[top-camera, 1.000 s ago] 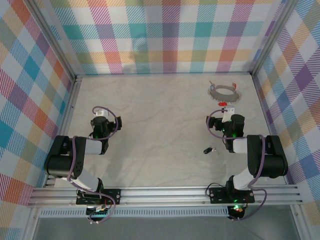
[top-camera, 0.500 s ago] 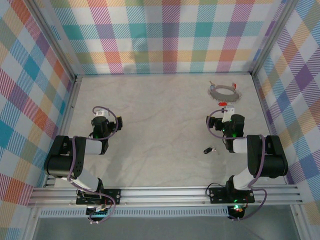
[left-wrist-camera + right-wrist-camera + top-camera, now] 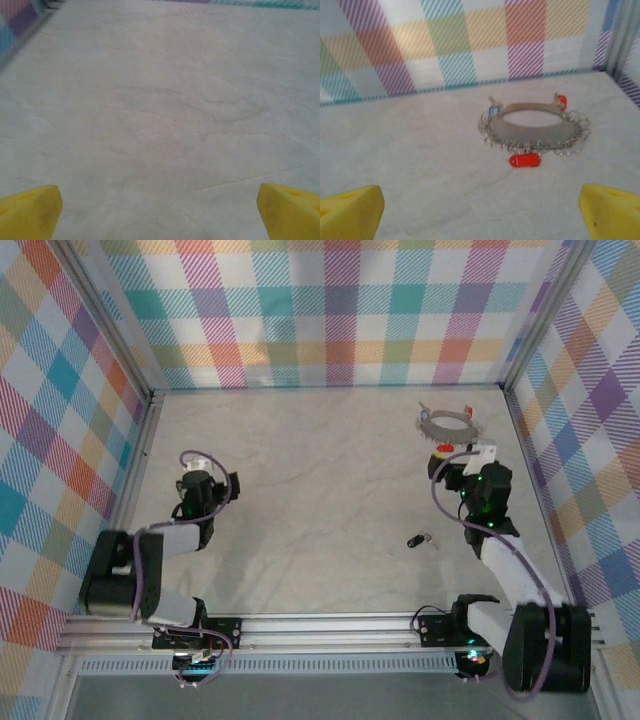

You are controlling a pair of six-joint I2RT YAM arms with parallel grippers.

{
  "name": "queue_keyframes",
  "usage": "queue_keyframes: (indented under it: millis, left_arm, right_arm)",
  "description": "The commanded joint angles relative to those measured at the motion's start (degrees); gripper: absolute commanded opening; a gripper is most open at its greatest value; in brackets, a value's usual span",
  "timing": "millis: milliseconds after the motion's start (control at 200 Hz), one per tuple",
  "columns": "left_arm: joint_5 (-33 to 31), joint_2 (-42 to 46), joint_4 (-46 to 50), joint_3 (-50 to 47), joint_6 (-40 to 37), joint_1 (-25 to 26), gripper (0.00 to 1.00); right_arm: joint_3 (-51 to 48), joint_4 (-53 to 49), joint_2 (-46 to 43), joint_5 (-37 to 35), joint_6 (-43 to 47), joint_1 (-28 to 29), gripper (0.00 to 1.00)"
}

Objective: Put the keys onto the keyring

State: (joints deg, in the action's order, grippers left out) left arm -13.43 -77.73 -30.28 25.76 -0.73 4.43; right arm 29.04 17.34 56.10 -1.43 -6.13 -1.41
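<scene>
Our right gripper (image 3: pixel 480 212), jaws wide and empty, has risen since a second ago, and the red key (image 3: pixel 525 160) and the keyring (image 3: pixel 535 132) just beyond lie at its one o'clock, the black key (image 3: pixel 416 539) behind at seven o'clock; we judge a red-key pickup is starting.

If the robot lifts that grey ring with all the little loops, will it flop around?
The grey ring looks like a flat, stiff band, so it probably keeps its shape. The little wire loops on its edge look loose and would likely dangle. Lying flat, it may slide when nudged.
</scene>
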Motion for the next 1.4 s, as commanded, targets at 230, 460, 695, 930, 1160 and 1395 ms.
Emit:
queue_keyframes:
  millis: [230,460,695,930,1160,1395]
  left_arm:
    - [-5.6,19.4,38.7,21.5,4.8,0.1,1.00]
    - [-2.8,8.0,53.3,34.8,11.8,-0.2,1.00]
    - [15.3,-0.5,59.1,39.6,14.4,-0.3,1.00]
    - [16.6,0.6,61.0,37.1,16.7,2.2,1.00]
    - [9.6,7.1,61.9,30.7,16.0,2.3,1.00]
    - [6.5,7.9,61.4,28.8,16.1,2.3,1.00]
  right_arm:
    - [21.8,-41.3,11.5,-4.8,-18.2,-1.3,1.00]
    - [42.7,-48.2,36.1,-3.4,-16.4,-1.7,0.96]
    - [59.0,-52.5,53.8,1.1,-15.2,-5.1,0.64]
    - [69.8,-55.2,65.6,2.5,-13.0,-6.3,0.48]
    - [75.6,-56.0,71.0,3.8,-13.7,-6.2,0.42]
    - [70.9,-49.3,70.2,8.1,-18.6,-4.7,0.53]
